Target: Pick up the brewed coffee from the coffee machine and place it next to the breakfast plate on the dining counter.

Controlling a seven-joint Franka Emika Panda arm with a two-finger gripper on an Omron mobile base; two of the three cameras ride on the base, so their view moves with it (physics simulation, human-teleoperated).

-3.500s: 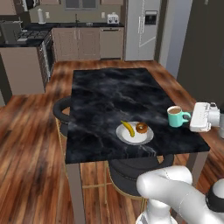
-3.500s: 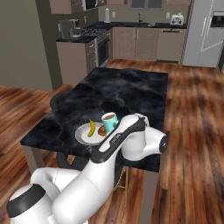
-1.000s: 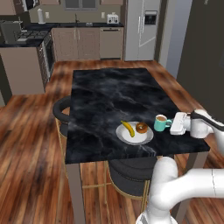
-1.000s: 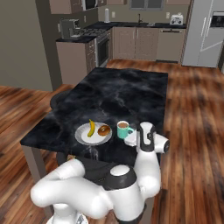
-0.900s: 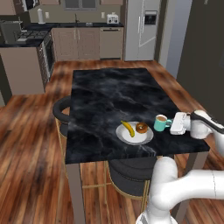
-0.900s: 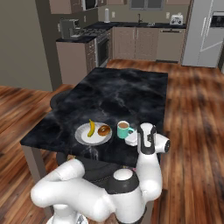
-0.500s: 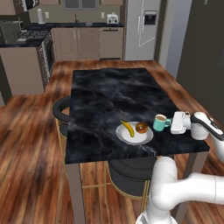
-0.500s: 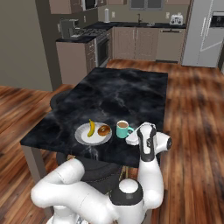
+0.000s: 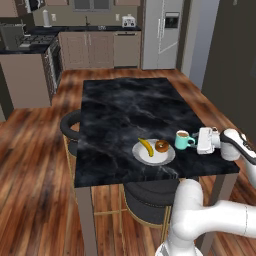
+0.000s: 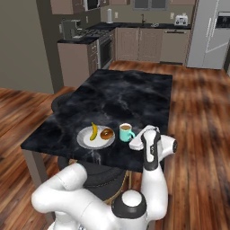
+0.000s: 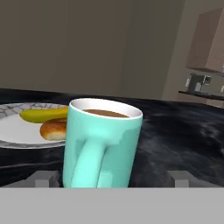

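— Now that the end effector [image 9: 196, 140] has let go, what does the arm have to show for it?

— Its fingers have spread wide since a second ago, when they were pinched on the mug [image 9: 183, 140]. In the hand view the two fingertips [image 11: 181, 178] stand well apart at either side of the mug [image 11: 101, 148], neither touching it, so the cup rests on its own base with the handle facing the hand.

— And where has the coffee ended up?

— It sits upright on the table [image 9: 125, 105], just beside the plate [image 9: 153, 152], at about three o'clock from it in the left base view. The banana [image 9: 146, 147] and the doughnut [image 9: 161, 146] lie on the plate undisturbed, and coffee shows near the brim. By the look of it the placing is done; what remains is for the arm to back away without clipping the handle.

— What about the surface and the room?

— The tabletop is black marble with pale veins, on thin grey legs, and both things sit near its close edge. A dark stool [image 9: 70, 125] is tucked in at nine o'clock. Wood floor [image 9: 35, 165] runs all round, with brown cabinets [image 9: 100, 49], a stove [image 9: 50, 57] and a steel fridge [image 9: 160, 32] along the far wall at twelve o'clock.
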